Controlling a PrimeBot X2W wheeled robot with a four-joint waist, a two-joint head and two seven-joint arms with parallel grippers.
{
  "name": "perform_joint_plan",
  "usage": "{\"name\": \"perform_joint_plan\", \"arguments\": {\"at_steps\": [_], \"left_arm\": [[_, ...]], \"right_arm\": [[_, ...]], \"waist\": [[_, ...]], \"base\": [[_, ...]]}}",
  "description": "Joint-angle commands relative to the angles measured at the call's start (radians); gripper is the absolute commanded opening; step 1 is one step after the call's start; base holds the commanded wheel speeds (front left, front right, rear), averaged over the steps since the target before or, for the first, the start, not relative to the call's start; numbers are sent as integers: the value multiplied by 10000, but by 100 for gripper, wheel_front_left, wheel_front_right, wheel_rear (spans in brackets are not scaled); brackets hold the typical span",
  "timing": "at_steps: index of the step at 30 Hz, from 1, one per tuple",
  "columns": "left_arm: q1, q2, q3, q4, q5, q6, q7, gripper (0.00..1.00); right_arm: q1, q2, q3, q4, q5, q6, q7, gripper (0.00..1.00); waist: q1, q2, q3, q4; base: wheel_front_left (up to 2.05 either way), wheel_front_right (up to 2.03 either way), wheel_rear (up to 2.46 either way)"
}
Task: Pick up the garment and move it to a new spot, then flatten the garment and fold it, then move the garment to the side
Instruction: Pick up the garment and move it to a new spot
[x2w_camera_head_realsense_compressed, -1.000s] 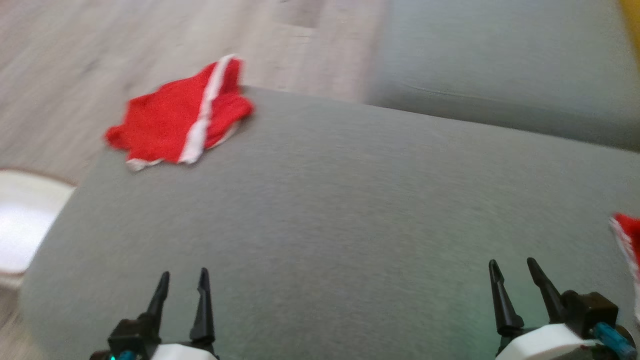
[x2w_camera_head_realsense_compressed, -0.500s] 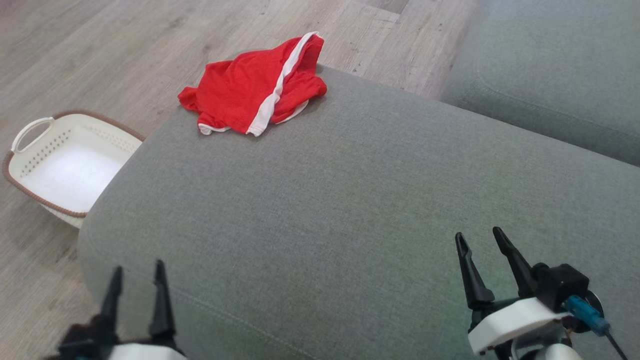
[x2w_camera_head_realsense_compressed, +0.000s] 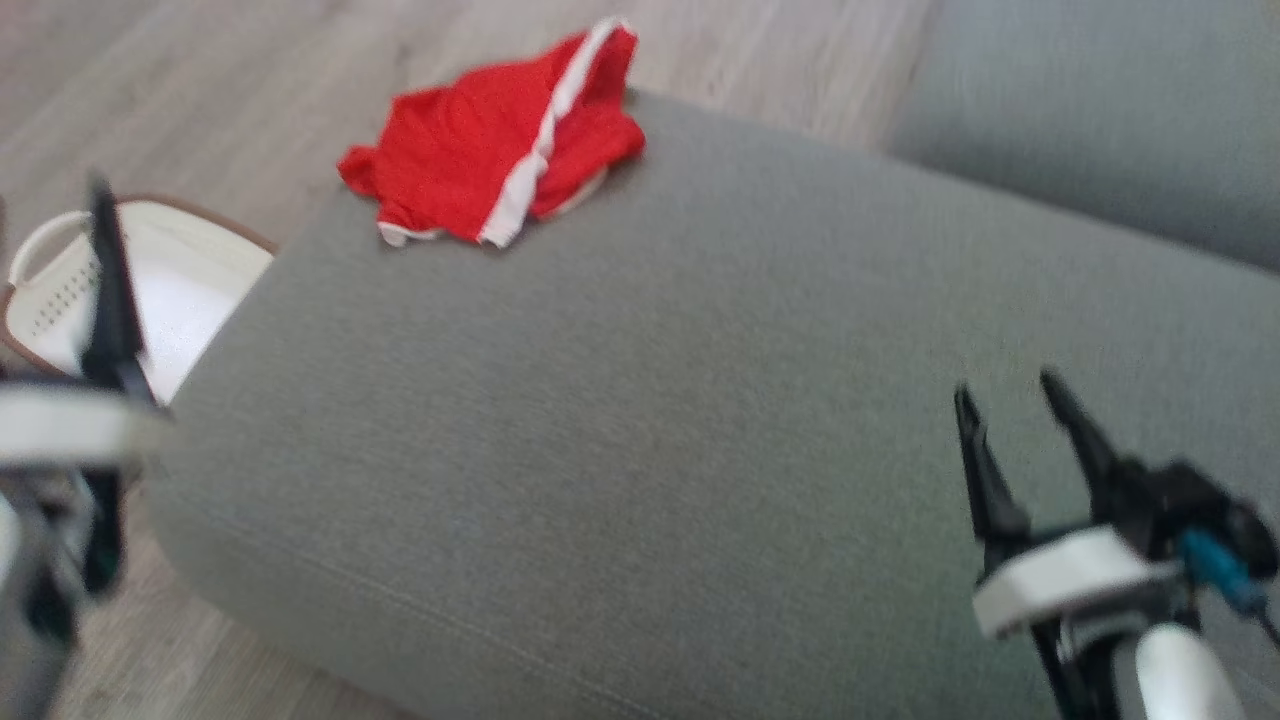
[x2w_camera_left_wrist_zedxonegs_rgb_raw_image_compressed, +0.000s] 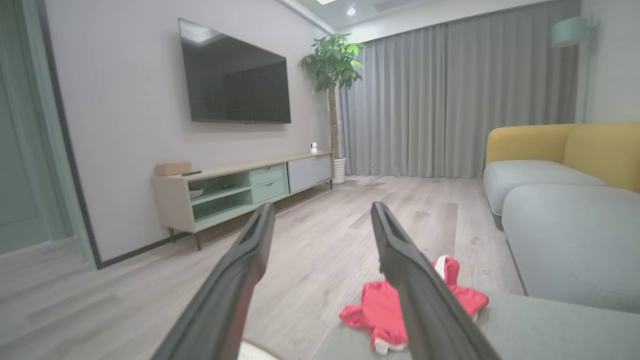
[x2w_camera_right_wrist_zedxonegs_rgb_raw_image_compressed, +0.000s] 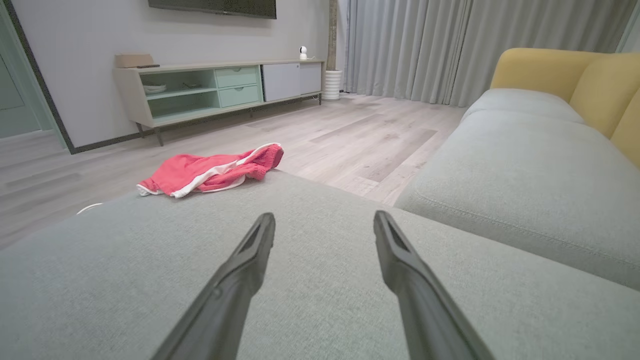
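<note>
The garment (x2w_camera_head_realsense_compressed: 470, 160) is a crumpled red piece with a white stripe, lying on the far left corner of the grey sofa cushion (x2w_camera_head_realsense_compressed: 650, 400). It also appears in the left wrist view as the garment (x2w_camera_left_wrist_zedxonegs_rgb_raw_image_compressed: 367, 312), partly behind one finger, and in the right wrist view as the garment (x2w_camera_right_wrist_zedxonegs_rgb_raw_image_compressed: 210, 172). My left gripper (x2w_camera_head_realsense_compressed: 100, 200) is blurred at the view's left edge, raised above the basket, well short of the garment. Seen from its wrist, the left gripper (x2w_camera_left_wrist_zedxonegs_rgb_raw_image_compressed: 322, 207) is open and empty. My right gripper (x2w_camera_head_realsense_compressed: 1005, 388) hovers open over the cushion's near right part, and the right gripper (x2w_camera_right_wrist_zedxonegs_rgb_raw_image_compressed: 325, 216) holds nothing.
A white basket (x2w_camera_head_realsense_compressed: 190, 290) with a brown rim stands on the wooden floor beside the cushion's left end. A second grey cushion (x2w_camera_head_realsense_compressed: 1100, 120) lies at the far right, with a yellow backrest (x2w_camera_right_wrist_zedxonegs_rgb_raw_image_compressed: 550, 70) behind it. A TV cabinet (x2w_camera_right_wrist_zedxonegs_rgb_raw_image_compressed: 215, 85) lines the far wall.
The head camera has shifted. My left arm has swung up and out to the view's left, over the basket. The right gripper has risen a little. The garment stays where it was.
</note>
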Motion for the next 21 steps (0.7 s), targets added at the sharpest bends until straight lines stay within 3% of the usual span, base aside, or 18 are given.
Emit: {"name": "perform_joint_plan", "arguments": {"at_steps": [1, 9, 14, 21], "left_arm": [[-1124, 526, 574, -137, -34, -108, 164, 100], [-4967, 1145, 276, 2278, 419, -1013, 1242, 100], [-6183, 673, 151, 4273, 97, -1308, 1651, 100], [-6489, -368, -303, 6390, -356, -2045, 1580, 100]], "right_arm": [[-779, -89, 201, -532, -208, 65, 134, 100], [-2118, -89, 768, -1443, -1036, 65, 1008, 100], [-2718, -428, 1116, -2063, -1402, 65, 1487, 100], [-2806, -682, 793, -2879, -1453, 65, 1947, 100]], "waist": [[0, 0, 1010, -701], [0, 0, 2784, -1964], [0, 0, 3818, -2465], [0, 0, 5007, -2588]], "base": [[0, 0, 0], [0, 0, 0], [0, 0, 0], [0, 0, 0]]}}
